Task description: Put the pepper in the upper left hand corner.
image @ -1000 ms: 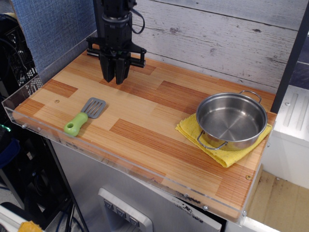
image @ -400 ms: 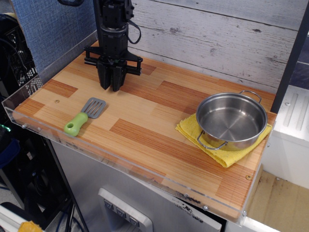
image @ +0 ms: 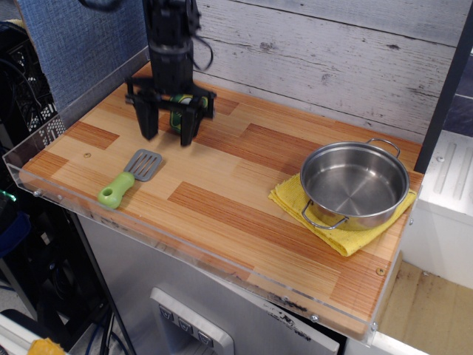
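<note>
My gripper [image: 168,137] hangs over the back left of the striped wooden table and is open, with its two black fingers [image: 149,118] spread wide. The pepper [image: 177,112] shows only partly as a dark green shape between and just behind the fingers. It seems to be free of the jaws, and whether it rests on the wood I cannot tell. The upper left hand corner [image: 122,100], edged by the blue-grey panel and the whitewashed planks, lies just left of and behind the gripper.
A grey spatula with a green handle [image: 126,177] lies near the front left. A steel pot [image: 353,183] stands on a yellow cloth [image: 290,198] at the right. A clear plastic lip [image: 22,166] runs along the table's left and front edges.
The gripper was shut a second ago. It shifted slightly left, and its fingers have now spread open, so the green pepper shows between them.
</note>
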Available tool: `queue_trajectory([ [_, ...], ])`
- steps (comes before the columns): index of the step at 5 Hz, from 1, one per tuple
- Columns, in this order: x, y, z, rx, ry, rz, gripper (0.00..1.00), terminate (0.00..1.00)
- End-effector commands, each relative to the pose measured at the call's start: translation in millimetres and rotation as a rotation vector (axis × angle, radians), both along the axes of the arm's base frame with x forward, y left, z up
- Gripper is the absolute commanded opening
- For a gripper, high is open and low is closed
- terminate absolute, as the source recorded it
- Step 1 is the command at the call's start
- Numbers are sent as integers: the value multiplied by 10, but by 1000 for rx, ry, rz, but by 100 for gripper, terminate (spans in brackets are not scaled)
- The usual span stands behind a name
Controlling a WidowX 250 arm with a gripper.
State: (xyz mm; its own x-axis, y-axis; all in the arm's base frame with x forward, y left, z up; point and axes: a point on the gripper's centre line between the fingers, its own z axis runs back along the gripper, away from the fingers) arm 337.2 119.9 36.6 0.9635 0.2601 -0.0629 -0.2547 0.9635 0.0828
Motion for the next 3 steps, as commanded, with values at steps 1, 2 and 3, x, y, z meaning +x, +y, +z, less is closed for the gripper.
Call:
queue_trajectory([
  [1,-342,-296,1012,40,-249,-21,100,0],
  [2,-526,-495,1207,32,-287,-53,100,0],
  [3,-651,-643,1249,12,-284,-77,100,0],
])
